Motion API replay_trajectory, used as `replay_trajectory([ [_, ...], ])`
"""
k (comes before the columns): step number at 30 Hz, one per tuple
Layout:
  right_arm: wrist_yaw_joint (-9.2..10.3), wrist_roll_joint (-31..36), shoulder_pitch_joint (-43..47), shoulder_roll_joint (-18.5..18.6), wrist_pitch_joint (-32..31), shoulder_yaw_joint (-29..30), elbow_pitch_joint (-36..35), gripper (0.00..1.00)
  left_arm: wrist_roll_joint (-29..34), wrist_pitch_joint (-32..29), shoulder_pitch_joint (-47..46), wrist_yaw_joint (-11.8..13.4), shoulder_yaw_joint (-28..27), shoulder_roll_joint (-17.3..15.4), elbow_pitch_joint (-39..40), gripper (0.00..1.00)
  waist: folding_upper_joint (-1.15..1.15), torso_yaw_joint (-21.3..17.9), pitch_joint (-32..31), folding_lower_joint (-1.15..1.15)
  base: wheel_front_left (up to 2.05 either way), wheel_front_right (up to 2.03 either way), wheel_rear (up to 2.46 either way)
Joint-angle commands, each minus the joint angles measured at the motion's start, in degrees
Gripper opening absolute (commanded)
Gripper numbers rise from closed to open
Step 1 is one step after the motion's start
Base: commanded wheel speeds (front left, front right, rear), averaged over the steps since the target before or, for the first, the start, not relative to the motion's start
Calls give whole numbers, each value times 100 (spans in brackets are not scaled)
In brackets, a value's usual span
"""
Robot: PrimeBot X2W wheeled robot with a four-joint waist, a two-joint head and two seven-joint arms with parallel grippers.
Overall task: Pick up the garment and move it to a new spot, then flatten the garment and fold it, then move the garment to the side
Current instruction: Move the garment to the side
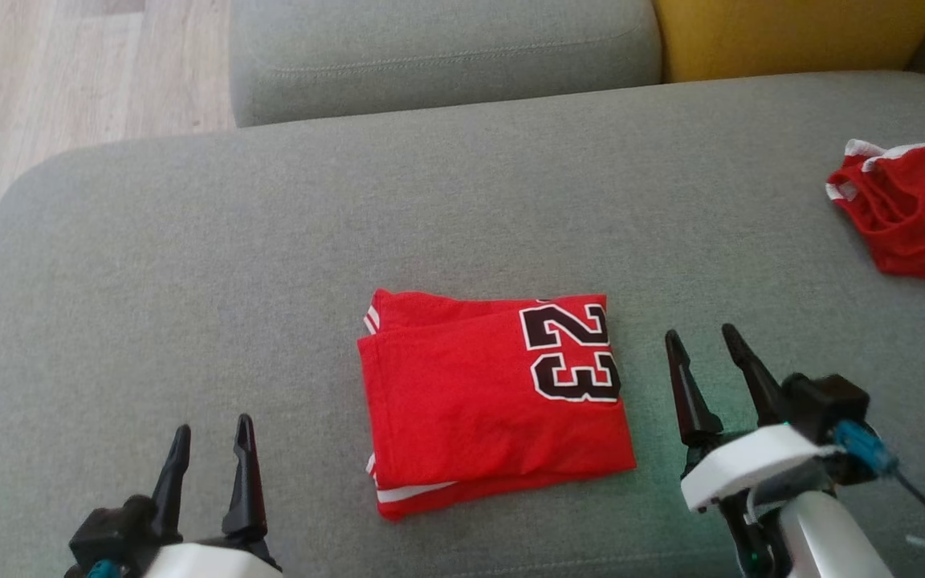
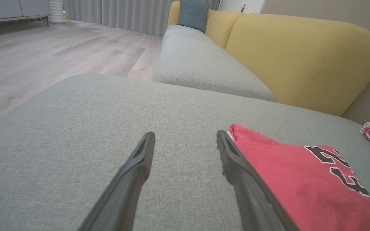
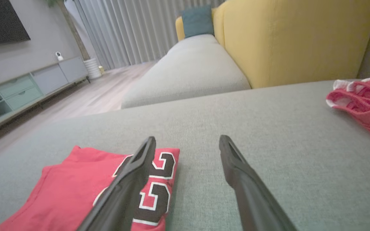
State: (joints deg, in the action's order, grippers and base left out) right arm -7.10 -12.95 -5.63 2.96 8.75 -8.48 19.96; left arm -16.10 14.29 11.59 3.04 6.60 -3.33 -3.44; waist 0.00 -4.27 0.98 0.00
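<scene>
The garment (image 1: 486, 401) is a red jersey with a black "23", folded into a neat rectangle in the middle of the grey sofa cushion (image 1: 270, 241). In the wrist views the garment (image 2: 300, 173) (image 3: 69, 189) lies flat beside the fingers. My left gripper (image 1: 213, 433) (image 2: 185, 138) stands open at the lower left, apart from the jersey, nothing between its fingers. To the jersey's right my right gripper (image 1: 699, 337) (image 3: 186, 141) is open too, empty, just off the cloth's edge.
A second red garment (image 1: 912, 209) (image 3: 361, 102) lies crumpled at the cushion's far right. A yellow backrest (image 1: 792, 32) and another grey seat cushion (image 1: 446, 56) lie beyond. Wooden floor (image 1: 69, 80) drops off past the cushion's left edge.
</scene>
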Motion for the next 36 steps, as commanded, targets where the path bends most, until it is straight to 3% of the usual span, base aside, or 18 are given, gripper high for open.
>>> replay_trajectory([
  [1, -39, 45, -351, -8, -145, -87, -138, 100, 92, 71, -270, -21, -205, 36, 161, 100, 0, 32, 35, 0, 0, 0, 0],
  [6, -39, 21, -627, 16, -1222, -135, 49, 100, 70, 71, -372, -55, -186, 41, 126, 100, 0, 170, 160, 0, 0, 0, 0],
  [11, -39, -405, -860, 189, -2027, -220, 270, 100, -26, 71, -482, -53, -130, 44, 105, 100, 0, 350, 327, 0, 0, 0, 0],
  [27, -39, -1393, -1274, 499, -3256, -661, 969, 100, -199, 71, -722, 34, 41, 45, 54, 100, 0, 794, 647, 0, 0, 0, 0],
  [28, -39, -1446, -1285, 523, -3292, -696, 979, 95, -201, 71, -723, 38, 42, 45, 54, 100, 0, 803, 649, 0, 0, 0, 0],
  [29, -39, -1485, -1295, 547, -3305, -724, 985, 67, -202, 71, -724, 41, 42, 45, 54, 100, 0, 809, 649, 0, 0, 0, 0],
  [30, -39, -1518, -1303, 567, -3323, -757, 993, 47, -203, 71, -723, 45, 41, 45, 55, 100, 0, 811, 649, 0, 0, 0, 0],
  [33, -39, -1609, -1330, 605, -3349, -843, 1015, 19, -197, 71, -710, 56, 32, 45, 63, 100, 0, 793, 646, 0, 0, 0, 0],
  [34, -39, -1632, -1342, 614, -3348, -871, 1020, 0, -192, 71, -706, 56, 31, 45, 67, 100, 0, 781, 646, 0, 0, 0, 0],
  [36, -39, -1669, -1379, 640, -3306, -911, 1008, 0, -175, 71, -699, 53, 31, 45, 80, 100, 0, 743, 646, 0, 0, 0, 0],
])
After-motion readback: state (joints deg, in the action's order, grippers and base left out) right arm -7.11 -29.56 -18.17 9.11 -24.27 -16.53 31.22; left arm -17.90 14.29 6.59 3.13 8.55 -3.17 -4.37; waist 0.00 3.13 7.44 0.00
